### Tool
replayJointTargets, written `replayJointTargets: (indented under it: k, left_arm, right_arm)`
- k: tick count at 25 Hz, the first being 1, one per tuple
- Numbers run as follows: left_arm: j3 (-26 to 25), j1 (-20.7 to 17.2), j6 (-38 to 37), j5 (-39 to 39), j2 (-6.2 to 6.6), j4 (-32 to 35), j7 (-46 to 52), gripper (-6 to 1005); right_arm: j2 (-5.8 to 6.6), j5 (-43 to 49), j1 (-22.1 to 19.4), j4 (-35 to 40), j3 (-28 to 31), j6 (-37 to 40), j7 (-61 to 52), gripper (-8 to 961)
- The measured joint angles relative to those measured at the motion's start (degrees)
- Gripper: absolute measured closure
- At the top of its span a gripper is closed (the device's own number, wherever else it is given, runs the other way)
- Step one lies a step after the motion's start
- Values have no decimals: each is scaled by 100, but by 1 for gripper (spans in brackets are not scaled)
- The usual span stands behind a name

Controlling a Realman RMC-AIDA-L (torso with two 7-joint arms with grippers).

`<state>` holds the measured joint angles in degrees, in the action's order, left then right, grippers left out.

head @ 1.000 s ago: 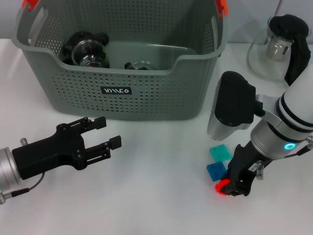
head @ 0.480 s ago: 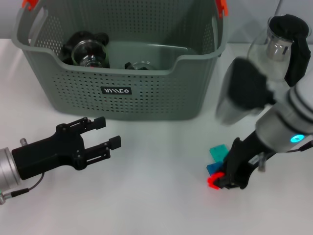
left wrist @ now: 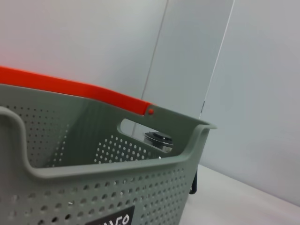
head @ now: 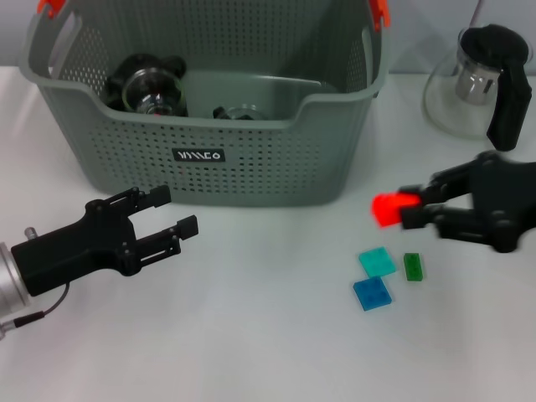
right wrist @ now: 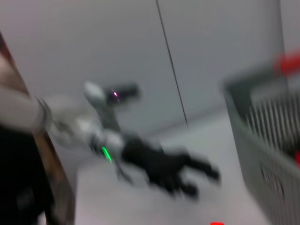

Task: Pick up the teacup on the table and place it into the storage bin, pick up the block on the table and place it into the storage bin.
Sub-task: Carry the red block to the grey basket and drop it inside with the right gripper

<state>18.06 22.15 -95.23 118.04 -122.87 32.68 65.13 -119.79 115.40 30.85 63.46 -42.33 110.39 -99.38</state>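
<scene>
Right hand (head: 412,211) clenched on red block (head: 388,208) above white table (head: 268,335), grey wall (left wrist: 93,42) behind.

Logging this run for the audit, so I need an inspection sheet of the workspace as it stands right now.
Surface: white table, bare at the front.
Job's things: storage bin at the back, holding glass teaware; red block held up off the table.
Clutter: teal block, blue block and green block on the table; glass teapot at back right.
Grippers: right claw shut on the red block, beside the bin's right end; left claw open, empty, in front of the bin.
Cables: thin cable at the left wrist.
Surroundings: pale wall panels.
</scene>
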Motion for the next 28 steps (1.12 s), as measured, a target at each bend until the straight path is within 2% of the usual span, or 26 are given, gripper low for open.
replayJointTargets:
  k: [3,6,8,11,14,19,24,26,28]
  left_arm:
    - [2,60,53,0,22,-25,30,280]
    - [1,117,67,0,27,-28,40,280]
    - [0,148,68,0,26,-33,51,280]
    - [-4,181,56,0,27,-35,58,280]
    - [-4,202,38,-1,26,-35,60,280]
    - [-13,206,50,0,26,-34,66,280]
    - [-63,176,69,0,26,-34,77,280]
    - [-67,170,71,0,26,-34,105,280]
    - [-66,169,69,0,26,-34,129,280]
  right_arm:
    - [1,-853,-304,-450,481,262,653,743]
    - [-36,-1700,-522,-658,539,294,945,742]
    - [-44,-2258,-528,-684,474,286,971,742]
    - [-39,-2769,-300,-613,443,73,746,743]
    - [-2,-2731,141,-326,413,-534,97,743]
    - [99,-1878,1021,583,41,-1717,-1189,742]
    - [240,-241,2027,1012,-642,-2839,-2651,742]
    - [191,560,2480,1004,-829,-3078,-3050,742]
    - [51,1473,2910,983,-966,-3273,-3304,742]
